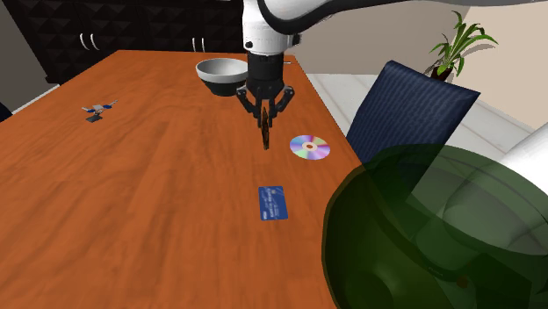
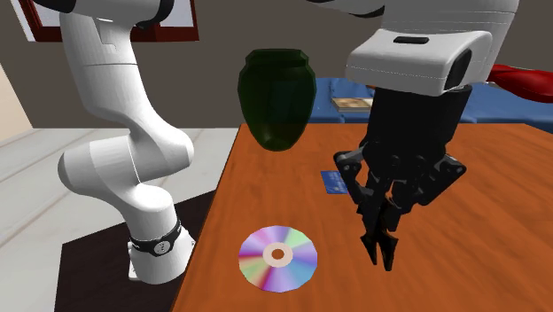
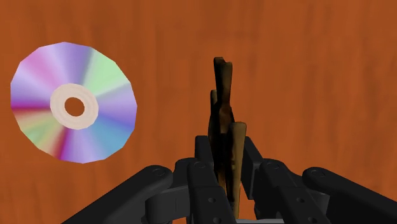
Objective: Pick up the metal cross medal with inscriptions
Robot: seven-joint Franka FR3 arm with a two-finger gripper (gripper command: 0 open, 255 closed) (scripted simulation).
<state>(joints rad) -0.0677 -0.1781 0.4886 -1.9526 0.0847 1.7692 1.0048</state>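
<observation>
the brownish cross medal [image 3: 222,111] stands edge-on at the centre of the wrist view, clamped between the black jaws, which are closed tight on it; in the shoulder view's upper middle it hangs seemingly clear of the tabletop [image 1: 132,202]. the grasp looks done; only lifting higher remains, away from the shiny disc [image 1: 309,147] at its right.

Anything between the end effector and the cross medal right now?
Nothing visible. The end effector is shut on the brownish medal, clasped edge-on between its fingers. The disc lies off to one side, apart from both.
</observation>
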